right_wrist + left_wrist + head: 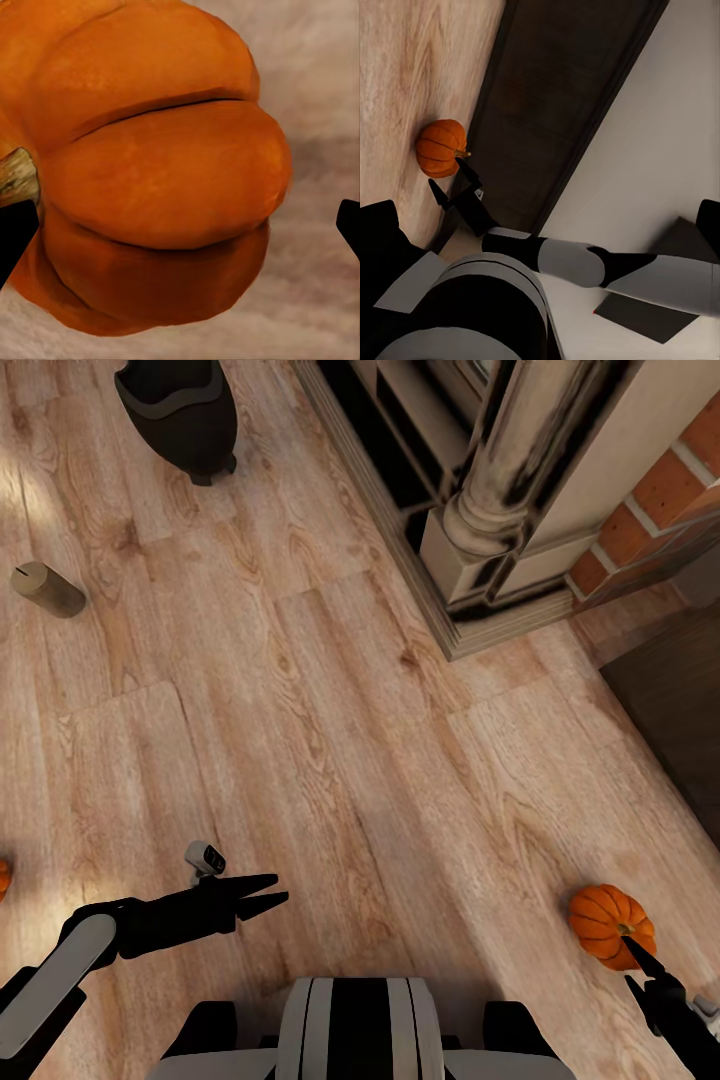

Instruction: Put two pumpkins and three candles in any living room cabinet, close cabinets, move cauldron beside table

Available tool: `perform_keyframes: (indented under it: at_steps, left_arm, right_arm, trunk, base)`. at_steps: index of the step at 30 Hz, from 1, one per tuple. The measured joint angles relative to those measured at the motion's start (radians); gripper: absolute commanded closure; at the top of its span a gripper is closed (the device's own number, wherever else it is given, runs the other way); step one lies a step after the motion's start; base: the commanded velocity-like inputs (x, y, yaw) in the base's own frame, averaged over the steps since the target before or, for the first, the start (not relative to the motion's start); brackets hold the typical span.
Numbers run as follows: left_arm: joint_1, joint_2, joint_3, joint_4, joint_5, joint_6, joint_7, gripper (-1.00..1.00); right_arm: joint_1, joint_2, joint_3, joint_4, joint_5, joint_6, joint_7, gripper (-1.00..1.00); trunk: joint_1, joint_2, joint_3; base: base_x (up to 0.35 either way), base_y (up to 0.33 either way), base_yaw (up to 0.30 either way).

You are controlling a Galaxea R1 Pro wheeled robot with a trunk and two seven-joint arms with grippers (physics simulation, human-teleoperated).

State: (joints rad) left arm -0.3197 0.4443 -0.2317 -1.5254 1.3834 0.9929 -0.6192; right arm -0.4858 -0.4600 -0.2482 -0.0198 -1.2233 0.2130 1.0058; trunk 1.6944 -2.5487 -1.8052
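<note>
An orange ribbed pumpkin (pixel 608 922) sits on the wooden floor at the lower right. My right gripper (pixel 632 962) is open right at it; in the right wrist view the pumpkin (pixel 157 172) looms close between the two spread fingertips (pixel 15 232). The left wrist view has the same pumpkin (pixel 440 147) and right gripper (pixel 448 174). My left gripper (pixel 278 891) hangs open and empty over bare floor. A sliver of a second pumpkin (pixel 3 878) shows at the left edge. A beige candle (pixel 47 589) stands upright. The black cauldron (pixel 178 410) stands at the top left.
A fireplace surround with a pale column (pixel 500 490) and red brick (pixel 660 500) fills the upper right. The dark brown cabinet (pixel 672 710) runs along the right, seen also as a long dark cabinet (pixel 547 90) beside a white wall. Open floor lies between.
</note>
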Motion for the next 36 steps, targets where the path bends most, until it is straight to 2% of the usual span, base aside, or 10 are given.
perform_keyframes:
  at_steps: [7,15,36]
  left_arm:
    - [0.000,0.000,0.000,-0.001,0.000,0.000,0.000,-1.00]
    - [0.000,0.000,0.000,-0.001,0.000,0.000,0.000,-1.00]
    - [0.000,-0.002,-0.003,-0.001,0.000,0.000,0.001,-1.00]
  right_arm:
    - [0.000,0.000,0.008,-0.001,0.001,-0.005,0.006,-1.00]
    - [0.000,-0.001,0.020,-0.001,0.006,-0.002,0.058,-1.00]
    - [0.000,-0.002,0.021,-0.001,0.006,-0.003,0.063,-1.00]
  trunk:
    - [0.000,0.000,0.000]
    - [0.000,0.000,0.000]
    - [0.000,0.000,0.000]
  base:
    - [0.007,0.002,0.000]
    - [0.087,0.014,0.000]
    - [0.086,0.000,0.000]
